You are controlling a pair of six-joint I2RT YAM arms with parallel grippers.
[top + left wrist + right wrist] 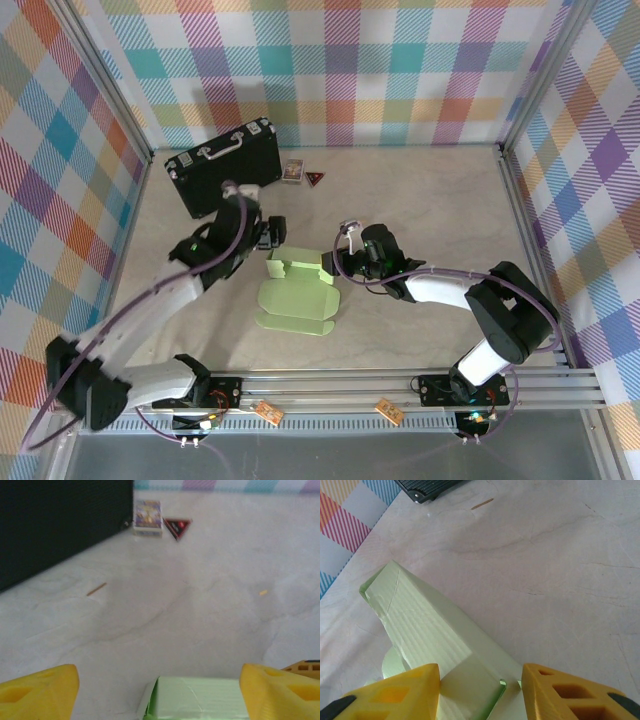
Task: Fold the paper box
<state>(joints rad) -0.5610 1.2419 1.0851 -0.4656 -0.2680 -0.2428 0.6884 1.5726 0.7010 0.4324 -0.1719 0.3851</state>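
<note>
The paper box [296,292] is pale green card, partly folded, lying mid-table with a raised far wall and a flat panel toward the arms. My left gripper [272,238] hovers at the box's far left corner. In the left wrist view the left gripper [159,685] stands open, its yellow fingers [40,692] wide apart, with the box's raised end [200,697] low between them and untouched. My right gripper [338,262] is at the box's right end. In the right wrist view the right gripper [480,682] straddles a folded wall of the box [420,622], its fingers [400,692] part open around the card.
A black briefcase [222,165] lies at the back left, close behind the left gripper. A small printed card pack [292,171] and a dark triangular piece [315,179] sit beside it. Metal frame rails [520,200] border the table, with bare tabletop [430,210] to the right.
</note>
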